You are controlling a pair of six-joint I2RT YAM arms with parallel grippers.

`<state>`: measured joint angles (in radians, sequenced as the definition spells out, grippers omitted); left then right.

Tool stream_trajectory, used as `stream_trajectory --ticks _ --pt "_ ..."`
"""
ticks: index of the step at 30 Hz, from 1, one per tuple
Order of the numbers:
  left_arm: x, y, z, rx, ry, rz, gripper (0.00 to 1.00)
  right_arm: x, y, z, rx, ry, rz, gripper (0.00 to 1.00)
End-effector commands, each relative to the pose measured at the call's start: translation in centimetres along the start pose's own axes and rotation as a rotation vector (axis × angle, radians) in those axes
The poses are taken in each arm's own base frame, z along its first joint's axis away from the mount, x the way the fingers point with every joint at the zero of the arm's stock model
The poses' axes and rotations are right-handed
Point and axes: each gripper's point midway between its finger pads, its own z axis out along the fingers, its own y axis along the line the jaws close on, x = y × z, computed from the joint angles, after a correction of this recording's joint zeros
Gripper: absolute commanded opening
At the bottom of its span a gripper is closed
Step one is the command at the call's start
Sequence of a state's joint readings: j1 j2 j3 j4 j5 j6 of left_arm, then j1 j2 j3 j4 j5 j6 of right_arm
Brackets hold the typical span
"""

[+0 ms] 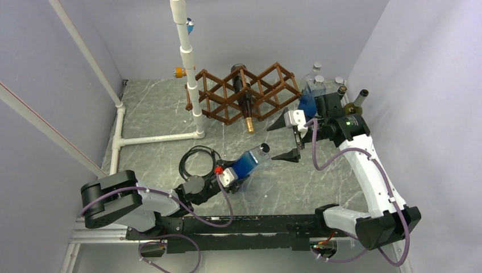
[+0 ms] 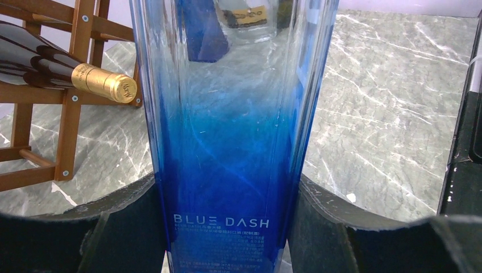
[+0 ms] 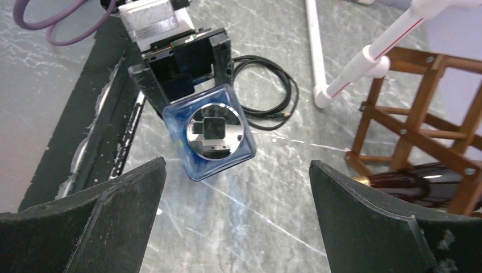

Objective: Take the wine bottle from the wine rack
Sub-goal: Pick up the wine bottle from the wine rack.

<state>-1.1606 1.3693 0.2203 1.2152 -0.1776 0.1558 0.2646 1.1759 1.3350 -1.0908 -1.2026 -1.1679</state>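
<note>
The dark brown wooden wine rack [image 1: 267,91] stands at the back of the table. A dark wine bottle [image 1: 244,102] with a gold foil cap [image 1: 249,125] lies in one of its cells, neck towards the front; it also shows in the left wrist view [image 2: 51,71]. My left gripper [image 1: 236,177] is shut on a square blue "BLUE DASH" bottle [image 2: 227,142], held off the table and tilted towards the right arm. My right gripper [image 1: 284,140] is open and empty, just beyond the blue bottle's far end [image 3: 210,133], not touching it.
A white PVC pipe frame [image 1: 190,68] stands left of the rack. A coiled black cable [image 1: 196,159] lies by the left arm. Several bottles [image 1: 315,85] and an olive bottle [image 1: 357,102] stand in the back right corner. Grey walls enclose the marble table.
</note>
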Motion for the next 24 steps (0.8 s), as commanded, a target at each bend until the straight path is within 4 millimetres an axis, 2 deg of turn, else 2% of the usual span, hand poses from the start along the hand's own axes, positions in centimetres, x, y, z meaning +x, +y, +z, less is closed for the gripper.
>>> stream_trajectory --ticks 1,9,19,24 --pt "-6.0 0.2 0.2 0.006 -0.217 -0.069 0.0 0.1 0.7 0.8 -0.037 -0.086 -0.051 0.99" --pt "-6.7 -0.4 0.2 0.043 -0.239 -0.077 0.0 1.6 0.8 2.1 -0.096 -0.132 -0.001 0.99" --pt "-7.4 -0.7 0.4 0.055 -0.262 -0.097 0.0 3.2 2.3 4.4 -0.185 -0.141 -0.001 0.99" --pt "-7.5 -0.8 0.7 0.058 -0.268 -0.11 0.0 3.2 3.0 5.2 -0.216 -0.172 -0.001 0.97"
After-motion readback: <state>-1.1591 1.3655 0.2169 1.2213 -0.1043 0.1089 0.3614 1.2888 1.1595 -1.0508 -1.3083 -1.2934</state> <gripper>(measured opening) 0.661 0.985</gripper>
